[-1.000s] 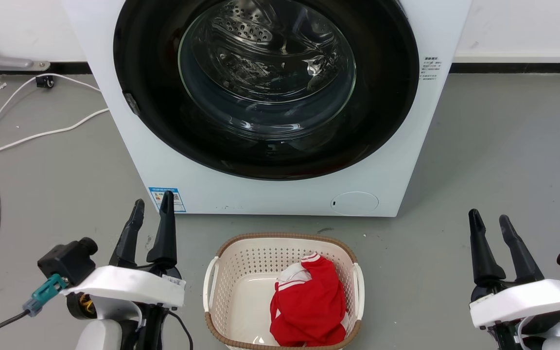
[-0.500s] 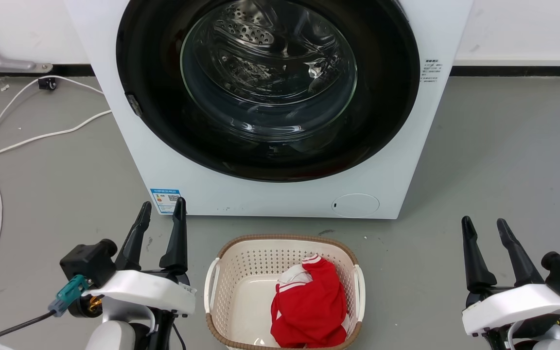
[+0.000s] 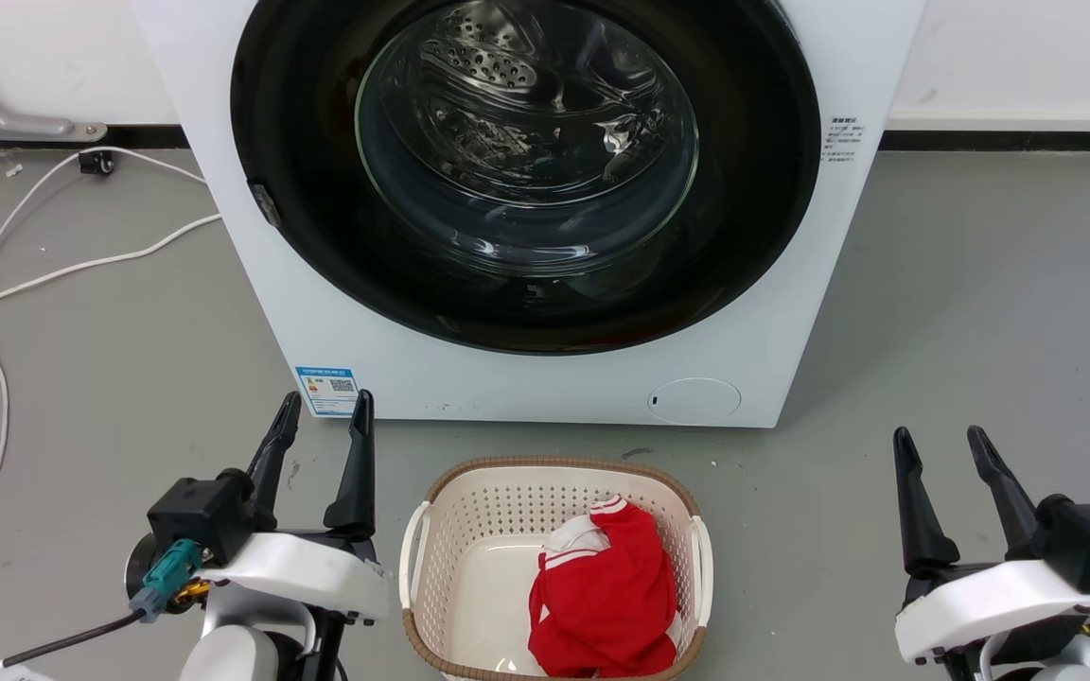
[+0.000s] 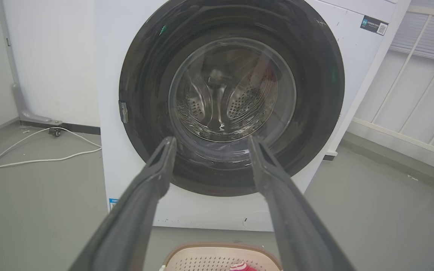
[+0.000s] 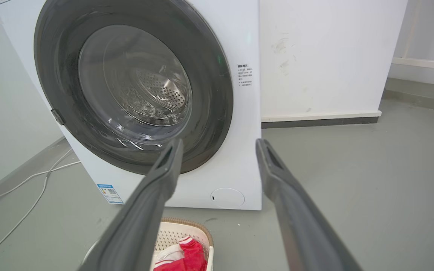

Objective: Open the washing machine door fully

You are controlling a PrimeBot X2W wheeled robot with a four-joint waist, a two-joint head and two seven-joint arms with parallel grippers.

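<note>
- The washing machine door (image 3: 526, 175) is sitting shut, flush with the white machine front, straight ahead of the robot and above the basket (image 3: 420, 530).
- The left gripper (image 3: 325, 402) is hovering low beside the basket with its 2 fingers spread fully and holding nothing. The right gripper (image 3: 940, 437) is hanging the same way on the other side. Both are well apart from the door.
- The door is looking rigid and probably heavy for its size. Its glossy black ring is likely slippery and the domed glass is offering nothing to pinch, so the flat face is looking like a poor hold.
- A small grey tab (image 3: 266, 203) is sitting on the rim at the robot's left. I cannot tell whether it is a catch or a hinge part, so hooking 1 finger behind the rim edge is looking like the safer bet.
- The basket with the red garment (image 3: 602, 591) is standing just before the machine, so a reach from straight in front is having to pass over it.
- Open grey floor is lying on both sides, with a white cable (image 3: 81, 265) trailing at the left.
</note>
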